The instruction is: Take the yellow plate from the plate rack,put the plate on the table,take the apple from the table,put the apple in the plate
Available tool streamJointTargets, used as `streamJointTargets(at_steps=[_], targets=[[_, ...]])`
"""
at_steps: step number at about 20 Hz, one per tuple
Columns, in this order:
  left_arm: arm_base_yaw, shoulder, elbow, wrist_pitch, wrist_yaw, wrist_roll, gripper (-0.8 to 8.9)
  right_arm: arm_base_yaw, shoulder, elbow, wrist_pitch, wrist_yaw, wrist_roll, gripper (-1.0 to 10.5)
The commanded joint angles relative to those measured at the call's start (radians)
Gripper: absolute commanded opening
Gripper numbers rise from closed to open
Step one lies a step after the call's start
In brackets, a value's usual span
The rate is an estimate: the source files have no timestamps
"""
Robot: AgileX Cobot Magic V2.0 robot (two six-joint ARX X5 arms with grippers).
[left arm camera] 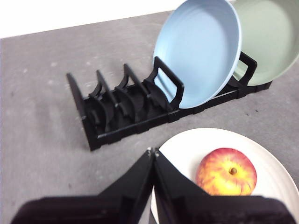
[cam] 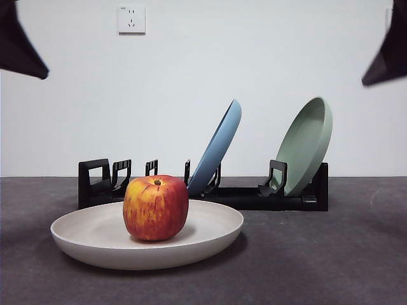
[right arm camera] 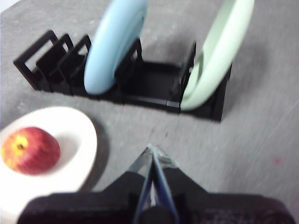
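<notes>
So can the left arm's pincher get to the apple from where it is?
Probably yes. The left gripper hangs shut above the yellow plate, close to the apple. Nothing sits between them, and the apple's top is uncovered.

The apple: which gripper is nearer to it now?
Left. The left gripper hangs over the yellow plate's rim beside the apple; the right gripper is past the plate, over bare table.

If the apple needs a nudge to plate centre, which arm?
Probably left. The left claw hangs by the yellow plate, the apple close ahead. The right claw is over bare table, off to the plate's side.
</notes>
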Motion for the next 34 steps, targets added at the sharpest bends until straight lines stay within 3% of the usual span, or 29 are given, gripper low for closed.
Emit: streamJointTargets(at_steps=[1,5,7,17,19,22,29,34], targets=[[-0.002,-0.055,-0.048,0.015,-0.033,-0.037,-0.09,0.014,-0.031,-0.078,0.053,0.0,0.032,-0.1],[-0.002,-0.096,-0.056,0.018,-0.032,-0.043,-0.09,0.021,-0.034,-0.093,0.056,-0.001,0.03,-0.1],[-0.002,-0.093,-0.054,-0.008,-0.027,-0.043,-0.05,0.021,-0.035,-0.093,0.056,-0.001,0.076,0.0],[-0.002,-0.087,-0.054,-0.071,-0.025,-0.042,-0.01,0.02,-0.035,-0.093,0.055,-0.001,0.077,0.0],[0.003,-0.106,-0.054,-0.101,-0.029,-0.004,-0.01,0.02,-0.035,-0.093,0.055,-0.001,0.077,0.0],[0.085,-0.213,-0.056,-0.15,-0.015,0.056,-0.01,0.019,-0.035,-0.093,0.055,0.0,0.077,0.0],[0.42,-0.46,-0.14,-0.114,-0.02,0.106,-0.01,0.019,-0.035,-0.093,0.055,-0.001,0.077,0.0],[0.504,-0.536,-0.286,-0.018,-0.018,0.126,-0.01,0.019,-0.035,-0.093,0.055,-0.001,0.077,0.0]])
